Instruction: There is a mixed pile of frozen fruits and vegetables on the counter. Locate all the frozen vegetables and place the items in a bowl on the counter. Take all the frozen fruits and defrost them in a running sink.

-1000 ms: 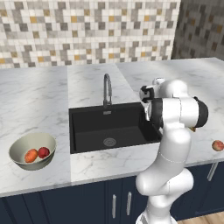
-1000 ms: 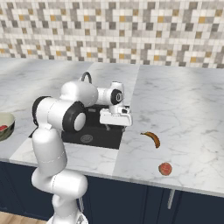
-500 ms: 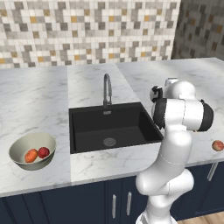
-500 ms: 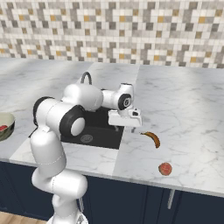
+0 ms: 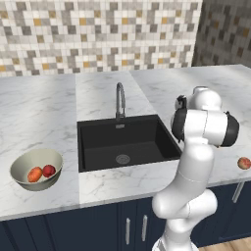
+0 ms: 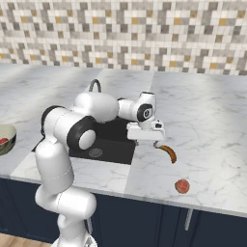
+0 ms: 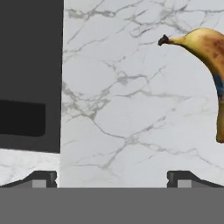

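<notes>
Roughly, I took the black rectangular sink [image 5: 125, 142] as my landmark in the white marble counter [image 6: 207, 125]. Well off to its left sat the wide beige-grey bowl [image 5: 22, 166], already holding the orange carrot stub [image 5: 35, 174] and glossy red ball [image 5: 48, 170]. Just right of the sink my gripper [image 6: 147, 141] hung with its fingers spread wide, holding nothing. Beside it, further from the sink, lay the curved yellow-orange banana [image 6: 168, 153], long axis running away from the basin. Beyond that, nearer the counter's front edge, rested the small reddish-peach ball [image 6: 182, 186].
</notes>
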You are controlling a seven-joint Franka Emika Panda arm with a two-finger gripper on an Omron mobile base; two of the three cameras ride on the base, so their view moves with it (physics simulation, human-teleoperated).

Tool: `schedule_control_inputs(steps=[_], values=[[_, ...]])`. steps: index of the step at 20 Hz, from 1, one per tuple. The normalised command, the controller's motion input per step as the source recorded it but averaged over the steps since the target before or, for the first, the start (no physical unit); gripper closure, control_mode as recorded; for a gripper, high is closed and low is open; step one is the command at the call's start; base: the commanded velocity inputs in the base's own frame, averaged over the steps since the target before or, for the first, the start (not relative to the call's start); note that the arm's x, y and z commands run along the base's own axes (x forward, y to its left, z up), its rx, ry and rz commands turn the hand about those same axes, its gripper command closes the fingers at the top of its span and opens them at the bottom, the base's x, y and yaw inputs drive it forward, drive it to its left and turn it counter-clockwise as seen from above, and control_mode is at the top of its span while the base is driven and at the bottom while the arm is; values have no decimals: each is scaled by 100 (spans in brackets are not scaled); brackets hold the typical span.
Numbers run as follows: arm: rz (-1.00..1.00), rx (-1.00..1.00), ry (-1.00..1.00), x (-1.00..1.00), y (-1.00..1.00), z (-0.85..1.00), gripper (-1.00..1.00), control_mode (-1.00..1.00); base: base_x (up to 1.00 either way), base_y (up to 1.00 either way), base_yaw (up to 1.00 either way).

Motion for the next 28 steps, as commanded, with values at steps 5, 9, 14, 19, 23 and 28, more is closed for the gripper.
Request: schedule_control_inputs(steps=[5, 9, 14, 19, 23, 28], values=[[5, 4, 2, 0, -43, -2, -100, -100, 0, 0, 0], [7, 2, 0, 0, -45, -7, -100, -100, 0, 0, 0], [7, 2, 0, 0, -44, -6, -100, -100, 0, 0, 0], [7, 1, -1, 1, -34, -6, -100, -100, 0, 0, 0], [2, 0, 0, 7, -25, -10, -100, -100, 0, 0, 0], [0, 0, 0, 12, -32, -19, -100, -100, 0, 0, 0]])
